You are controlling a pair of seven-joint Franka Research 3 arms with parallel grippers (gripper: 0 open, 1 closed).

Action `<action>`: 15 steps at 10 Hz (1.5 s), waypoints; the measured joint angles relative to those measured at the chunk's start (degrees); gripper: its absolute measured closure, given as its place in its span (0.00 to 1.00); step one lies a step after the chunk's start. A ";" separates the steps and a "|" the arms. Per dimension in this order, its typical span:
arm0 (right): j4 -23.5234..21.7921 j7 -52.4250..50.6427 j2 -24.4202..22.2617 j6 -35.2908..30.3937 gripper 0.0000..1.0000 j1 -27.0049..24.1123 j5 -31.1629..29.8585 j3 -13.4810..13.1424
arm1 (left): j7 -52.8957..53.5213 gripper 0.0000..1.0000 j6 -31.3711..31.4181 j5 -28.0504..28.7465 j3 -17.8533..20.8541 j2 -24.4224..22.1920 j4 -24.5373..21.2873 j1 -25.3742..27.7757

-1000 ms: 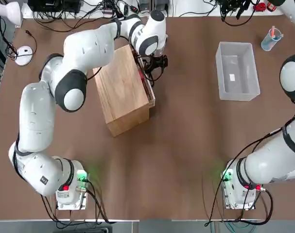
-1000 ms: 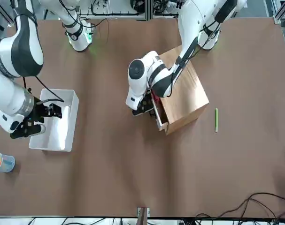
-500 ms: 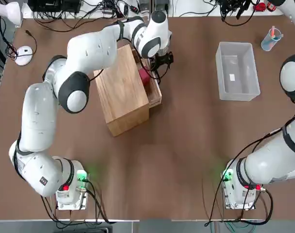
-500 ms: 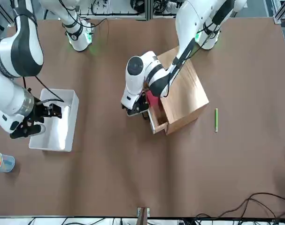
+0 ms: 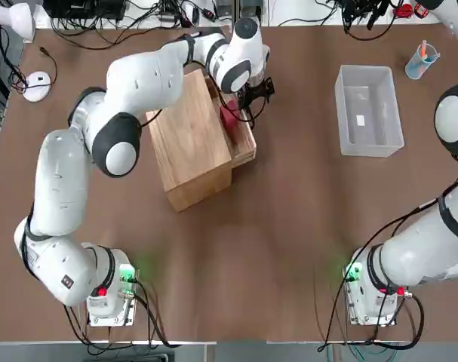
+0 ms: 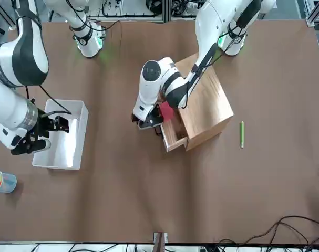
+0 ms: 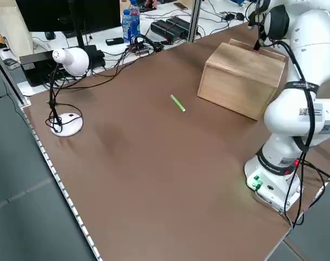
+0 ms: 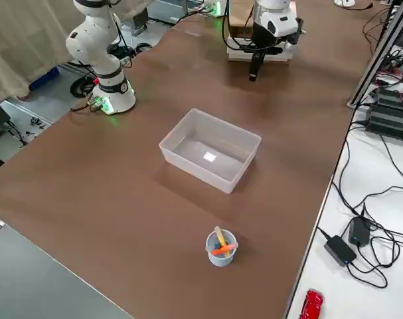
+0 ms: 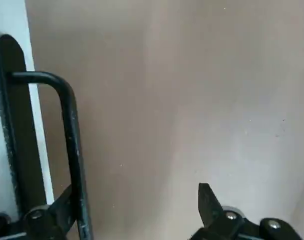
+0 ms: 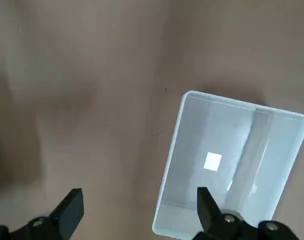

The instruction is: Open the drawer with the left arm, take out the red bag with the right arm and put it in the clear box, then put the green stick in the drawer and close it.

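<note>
Drawer out, red bag exposed

One soft red bag (image 5: 229, 117) lies in the open drawer (image 6: 170, 137); likely light and squashy, best pinched mid-body. Left gripper (image 6: 146, 122) hooks the handle (image 9: 69, 145), jaws apart. Right gripper (image 6: 37, 134) hovers over the one clear box (image 5: 368, 110), jaws apart. One green stick (image 6: 242, 134) lies on the tabletop.

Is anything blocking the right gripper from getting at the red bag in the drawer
Yes. The left gripper hangs at the open drawer, right beside the red bag. The right gripper hovers open over the clear box.
</note>
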 joint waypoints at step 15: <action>0.17 0.01 0.00 0.37 0.00 -0.08 0.00 -0.36 | 0.77 0.00 2.78 0.33 -1.44 1.80 3.65 -2.89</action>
